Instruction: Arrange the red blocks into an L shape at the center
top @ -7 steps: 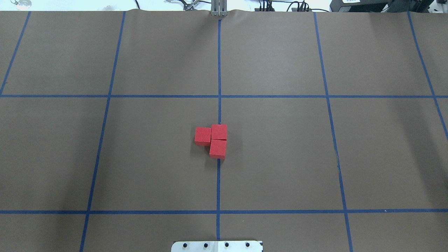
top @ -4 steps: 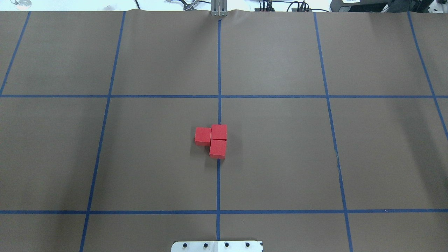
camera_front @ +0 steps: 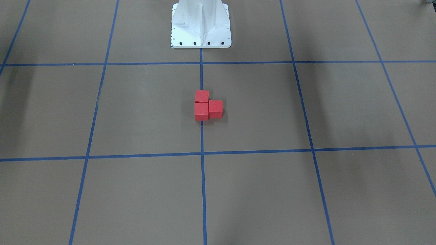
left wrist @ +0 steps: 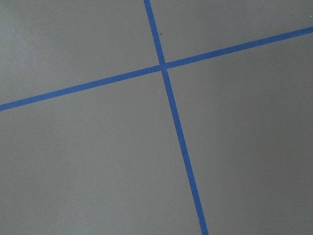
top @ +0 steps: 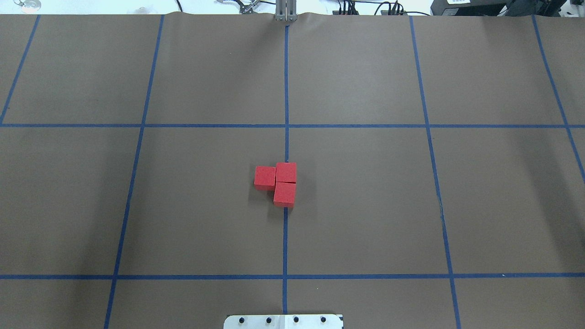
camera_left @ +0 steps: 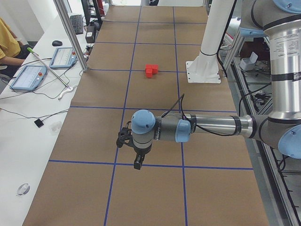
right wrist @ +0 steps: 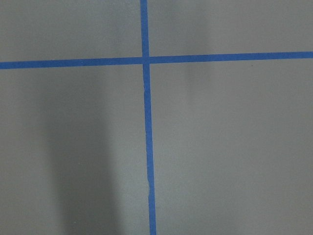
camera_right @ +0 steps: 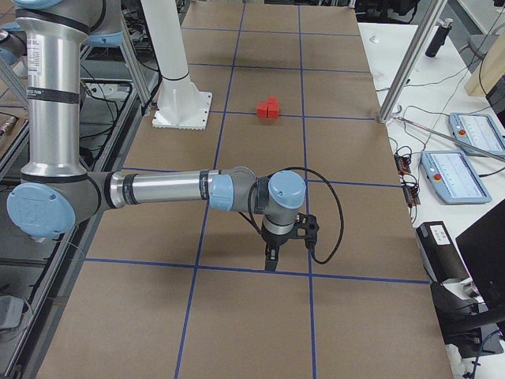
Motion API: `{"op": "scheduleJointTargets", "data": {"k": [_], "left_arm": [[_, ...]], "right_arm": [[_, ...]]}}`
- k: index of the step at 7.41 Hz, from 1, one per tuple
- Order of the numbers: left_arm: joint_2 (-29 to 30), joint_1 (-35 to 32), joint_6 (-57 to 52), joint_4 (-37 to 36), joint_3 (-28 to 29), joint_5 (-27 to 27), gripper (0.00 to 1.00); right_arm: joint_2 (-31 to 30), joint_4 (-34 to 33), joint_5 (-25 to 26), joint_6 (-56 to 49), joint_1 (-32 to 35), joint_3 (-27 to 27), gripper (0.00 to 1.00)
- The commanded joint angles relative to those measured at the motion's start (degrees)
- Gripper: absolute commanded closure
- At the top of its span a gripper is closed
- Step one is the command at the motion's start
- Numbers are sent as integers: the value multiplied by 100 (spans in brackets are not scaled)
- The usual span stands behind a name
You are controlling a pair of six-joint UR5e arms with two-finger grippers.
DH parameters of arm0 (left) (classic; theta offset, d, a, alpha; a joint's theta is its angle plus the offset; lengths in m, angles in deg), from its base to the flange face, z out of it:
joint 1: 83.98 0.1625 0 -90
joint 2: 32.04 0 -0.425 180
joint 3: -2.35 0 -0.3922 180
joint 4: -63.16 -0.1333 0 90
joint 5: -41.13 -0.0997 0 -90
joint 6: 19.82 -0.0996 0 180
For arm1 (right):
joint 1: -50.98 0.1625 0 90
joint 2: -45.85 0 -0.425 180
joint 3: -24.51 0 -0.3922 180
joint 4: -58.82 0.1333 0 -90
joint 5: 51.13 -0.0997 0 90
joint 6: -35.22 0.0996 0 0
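Left pincer [camera_left: 137, 164], right pincer [camera_right: 270, 262] point down — arms outstretched, grip unreadable.

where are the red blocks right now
In the overhead view the red blocks sit touching in an L mid-table, at the centre blue line, ahead of the base plate.

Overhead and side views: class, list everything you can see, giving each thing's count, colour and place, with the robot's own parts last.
red blocks: three, red, touching in an L on the centre tape line
table cover: one, brown, across the table
tape lines: several, blue, forming a grid
base plate: one, white, at the robot's edge of the table
control tablets: two, pale grey, on the white side bench
person: one, yellow shirt, at the bench
left gripper: one, black, pointing down, far from the blocks; open or shut unclear
right gripper: one, black, likewise
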Motion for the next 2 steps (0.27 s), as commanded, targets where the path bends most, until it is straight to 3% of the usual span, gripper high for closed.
{"op": "scheduleJointTargets", "data": {"k": [1,2], "left_arm": [[-57,0,11,2,-2,-5,0],[-67,0,3,2,-11,-5,0]], "right_arm": [[37,0,10,2,-2,-24,0],[37,0,1,19,-2,-32,0]]}}
